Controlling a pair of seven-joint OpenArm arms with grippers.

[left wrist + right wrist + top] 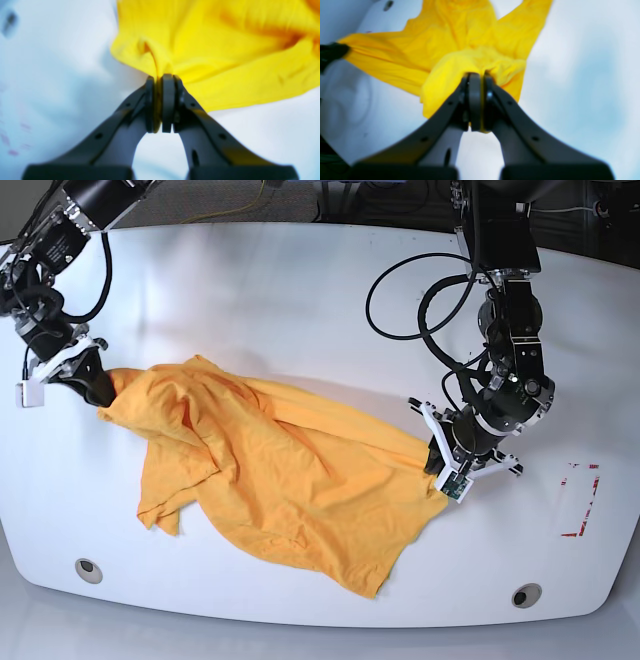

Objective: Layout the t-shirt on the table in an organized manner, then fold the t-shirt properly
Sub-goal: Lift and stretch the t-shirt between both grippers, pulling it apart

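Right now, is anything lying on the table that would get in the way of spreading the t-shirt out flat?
Nothing visible does. The left gripper and right gripper each pinch the t-shirt, and the table around it shows only its grommets and red tape outline.

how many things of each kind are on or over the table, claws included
t-shirt: 1, orange-yellow, spread crumpled on the table
claws: 2, left claw and right claw, each shut on an edge of the t-shirt
round grey grommets: 2
red tape outline: 1
total: 6
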